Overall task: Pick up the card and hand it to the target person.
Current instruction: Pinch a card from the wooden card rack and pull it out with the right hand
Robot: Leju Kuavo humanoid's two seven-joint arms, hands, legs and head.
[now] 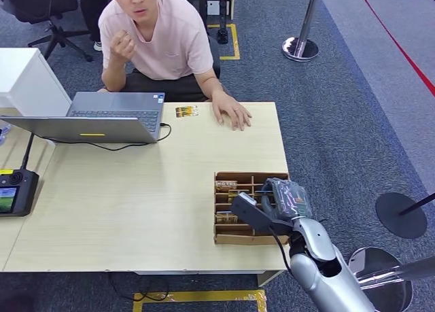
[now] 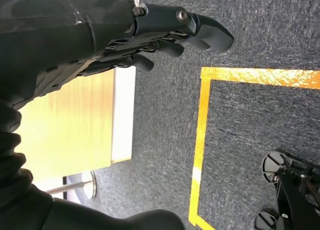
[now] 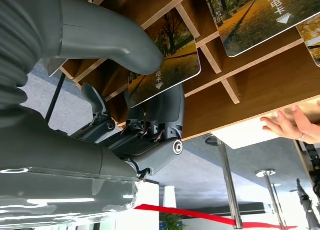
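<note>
1. Currently, your right hand (image 1: 279, 202) sits over the right side of the slotted wooden card box (image 1: 249, 208) at the near right corner of the table (image 1: 153, 189). In the right wrist view its thumb (image 3: 124, 42) presses on the face of a card (image 3: 168, 59) lying in a slot, with darker fingers (image 3: 158, 115) curled behind it. Whether the card is truly pinched or merely touched, you cannot tell.
2. Slip risk: a thin, glossy card offers little edge. If your thumb only rides its face, lifting would leave it in the slot or drop it on the table.
3. Snag risk: thin wooden dividers (image 3: 211, 49) stand just beside the card. Pulling at an angle could catch the card or your fingers on them and drag the light box along.
4. Wrong-card risk: neighbouring cards (image 3: 260, 14) lie in adjacent slots, so a broad grip could take two.
5. Handover risk: the person (image 1: 153, 33) sits at the far edge, one hand (image 1: 232, 111) flat on the table near another card (image 1: 186, 111). Reaching across passes close to the laptop (image 1: 102, 118) and its cable (image 1: 97, 146).
6. Your left hand (image 2: 151, 39) hangs beside the table edge above the carpet, fingers loosely extended and holding nothing.
</note>
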